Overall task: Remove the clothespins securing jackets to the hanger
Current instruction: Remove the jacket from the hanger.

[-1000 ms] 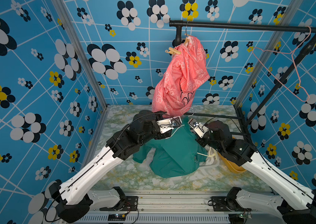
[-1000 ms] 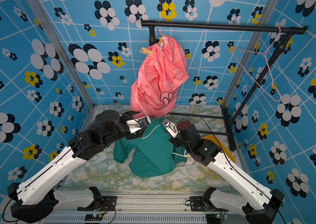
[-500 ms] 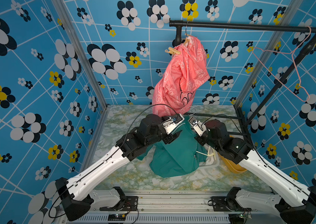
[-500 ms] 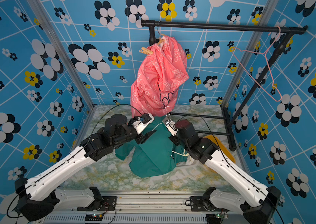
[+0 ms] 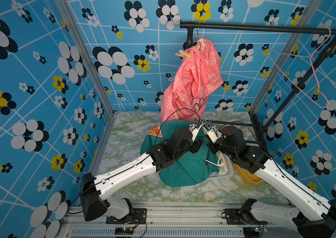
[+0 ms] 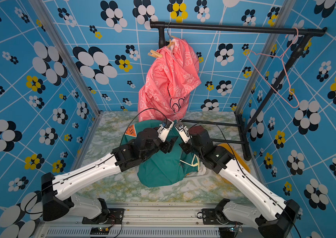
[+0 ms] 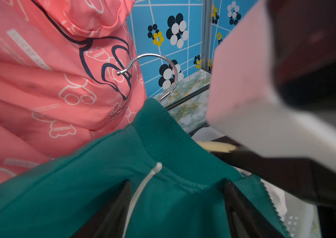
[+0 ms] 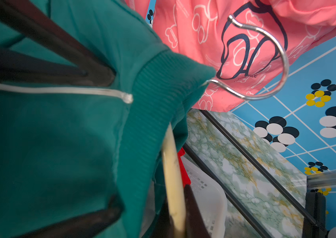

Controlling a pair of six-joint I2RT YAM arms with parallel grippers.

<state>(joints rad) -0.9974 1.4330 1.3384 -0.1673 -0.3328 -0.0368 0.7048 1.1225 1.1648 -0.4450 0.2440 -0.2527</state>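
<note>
Probably light, stiff and springy, the small tan wooden clothespin (image 5: 182,54) clipped high on the glossy pink jacket (image 5: 196,82) wants squeezing at its free tail ends — down here the left gripper (image 7: 177,183) sets its jaws spread astride the plain teal green jacket (image 7: 80,185), the right gripper (image 6: 184,146) seemingly pinching a pale cream hanger bar (image 8: 172,175).

Pink jacket (image 6: 169,82) hung bunched from black rail (image 6: 235,29), tan clothespin (image 6: 155,54) clipped at its upper edge. Below, teal jacket (image 6: 163,167) with orange patch (image 6: 131,130) lay heaped on marbled desk (image 6: 105,148). Left hand (image 6: 170,144) and right hand (image 6: 184,147) sat side by side at its collar. Pink wire hanger (image 6: 274,70) dangled from rail's right end.
</note>
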